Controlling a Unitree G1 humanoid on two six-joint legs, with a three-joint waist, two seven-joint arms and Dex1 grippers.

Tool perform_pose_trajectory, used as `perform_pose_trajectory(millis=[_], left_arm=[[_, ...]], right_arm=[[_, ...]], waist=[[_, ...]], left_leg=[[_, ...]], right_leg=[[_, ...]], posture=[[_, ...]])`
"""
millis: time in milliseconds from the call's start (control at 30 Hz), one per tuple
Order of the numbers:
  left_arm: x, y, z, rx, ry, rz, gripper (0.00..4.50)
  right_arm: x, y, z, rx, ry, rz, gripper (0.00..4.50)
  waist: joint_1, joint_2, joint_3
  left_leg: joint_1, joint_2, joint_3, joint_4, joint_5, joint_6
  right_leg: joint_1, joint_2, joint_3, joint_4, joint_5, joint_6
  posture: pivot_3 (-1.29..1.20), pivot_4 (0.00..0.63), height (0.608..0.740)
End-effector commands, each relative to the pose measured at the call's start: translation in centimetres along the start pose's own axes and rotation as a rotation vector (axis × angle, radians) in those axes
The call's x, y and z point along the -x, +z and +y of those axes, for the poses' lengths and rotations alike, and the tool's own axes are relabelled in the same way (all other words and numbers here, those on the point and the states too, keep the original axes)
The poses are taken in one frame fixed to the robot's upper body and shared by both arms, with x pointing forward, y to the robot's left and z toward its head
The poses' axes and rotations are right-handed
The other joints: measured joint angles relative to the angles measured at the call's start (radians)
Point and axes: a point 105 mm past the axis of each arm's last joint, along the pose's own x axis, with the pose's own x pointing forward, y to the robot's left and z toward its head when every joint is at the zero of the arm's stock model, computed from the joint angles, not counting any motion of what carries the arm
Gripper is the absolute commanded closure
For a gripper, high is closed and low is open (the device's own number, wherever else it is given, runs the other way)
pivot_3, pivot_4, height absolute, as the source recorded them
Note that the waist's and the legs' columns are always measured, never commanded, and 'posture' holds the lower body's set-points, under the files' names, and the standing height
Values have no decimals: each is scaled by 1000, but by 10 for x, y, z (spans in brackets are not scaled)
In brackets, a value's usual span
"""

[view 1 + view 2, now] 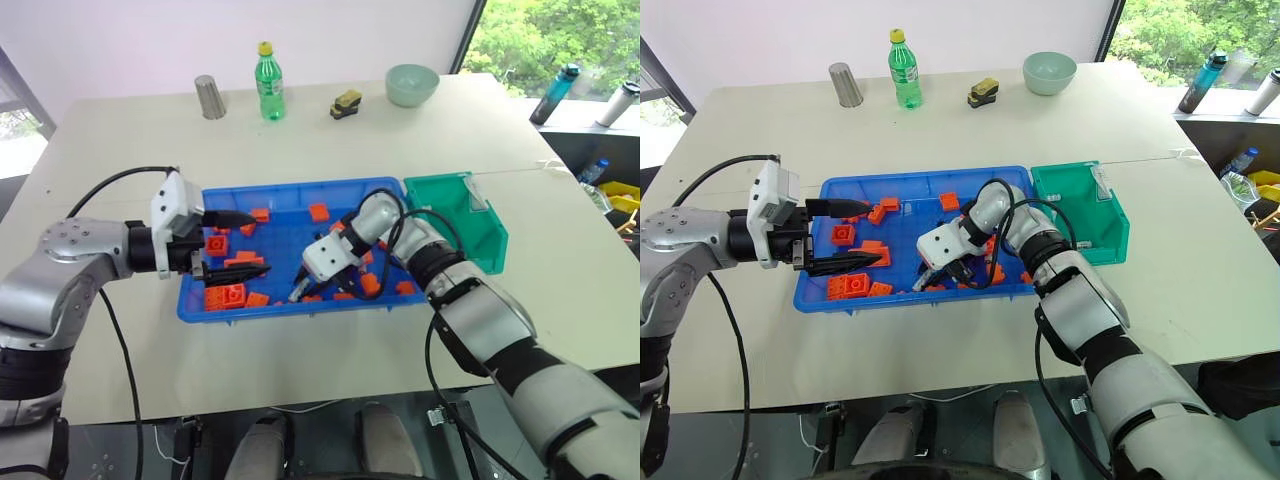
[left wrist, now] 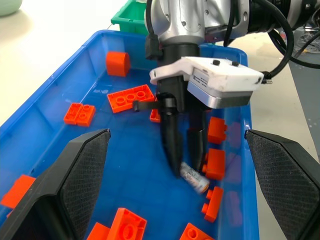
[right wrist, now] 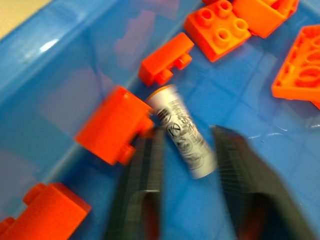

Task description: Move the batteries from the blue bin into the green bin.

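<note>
- While the right claw point(image 2: 186, 165) reaches down into the blue bin point(image 1: 290, 192) near its front wall, its two black fingers stand astride one battery point(image 3: 182, 131), drawn in about it; the battery appears to lie on the bin floor, and whether the pads have truly pinched it I cannot tell.
- Judging from the right wrist view, the battery sits skewed between the fingers, not square across them, so it could pivot or squirt out as the arm rises.
- An orange brick point(image 3: 111, 125) touches or nearly touches the battery's far end; it could get nudged, or wedge against a finger and spoil the hold.
- The smooth round body gives the pads little to bite, so a drop on the way to the green bin point(image 1: 455, 210), which stands just beside the blue bin's right end, looks like the main risk.
- The left claw point(image 1: 237, 243) hovers over the blue bin's left end with its fingers spread wide and nothing in them, well clear of the right one.
- The battery is a short pale silver-white cylinder with dark printed markings along its side and a narrow orange-brown band at one end.
</note>
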Motion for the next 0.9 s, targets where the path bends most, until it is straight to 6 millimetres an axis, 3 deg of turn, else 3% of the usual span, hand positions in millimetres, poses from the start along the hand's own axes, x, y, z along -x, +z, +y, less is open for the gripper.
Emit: perform_pose_trajectory(millis=[33, 133, 233, 300, 400, 533, 600, 700, 900], left_arm=[[4, 12, 1, -54, 12, -26, 0], [2, 12, 2, -57, 12, -31, 0], [-1, 14, 3, -58, 11, -38, 0], [-2, 13, 4, -55, 11, -42, 0], [-1, 12, 6, -52, 14, -48, 0], [-4, 10, 7, -42, 16, -63, 0], [-6, 9, 7, -38, 12, -68, 0], [-8, 9, 8, -34, 3, -76, 0], [-19, 12, 14, -45, -24, -93, 0]], right_arm=[[1, -1, -7, -18, -56, 12, 4214], [12, -4, -18, -59, -147, 20, 4214], [40, -6, -39, -134, -327, 19, 4214], [80, -1, -59, -278, -526, -47, 4214], [134, 11, -62, -463, -738, -144, 4214], [206, 9, -31, -713, -1070, -156, 4214], [229, 0, -6, -790, -1198, -82, 4214], [243, -13, 33, -867, -1305, 58, 4214], [242, -30, 89, -1009, -1385, 210, 4214]], waist=[[1, 0, 0], [1, 0, 0], [5, 0, 0], [7, 1, 0], [14, 1, 1], [32, 1, 0], [54, 1, 0], [67, 1, 0], [78, 1, 0]], left_leg=[[0, 0, 0, 0, 0, 0], [0, 0, 0, 0, 0, 0], [0, 0, 0, 0, 0, 0], [0, 0, 0, 0, 0, 0], [-1, -1, 0, 1, 0, 0], [-1, -1, 0, 1, 0, 0], [-2, -1, 0, -1, 0, 0], [-2, -2, 1, -1, 0, 1], [-3, -2, 4, 1, -1, 1]], right_leg=[[0, 0, 0, 0, 0, 0], [0, 0, 0, 0, 0, 0], [0, 0, 0, 0, 0, 0], [1, 0, 0, 0, 0, 0], [0, -1, 0, 0, 0, 0], [-1, -1, 0, 1, 0, 0], [0, -1, 0, 1, 0, 0], [0, -3, 1, 0, 0, 0], [-1, -3, 2, 0, 0, 0]], posture=[[0, 150, 727], [0, 150, 727], [0, 150, 727], [0, 150, 727], [0, 150, 727], [0, 150, 727], [0, 150, 727], [0, 150, 727], [0, 150, 727]])
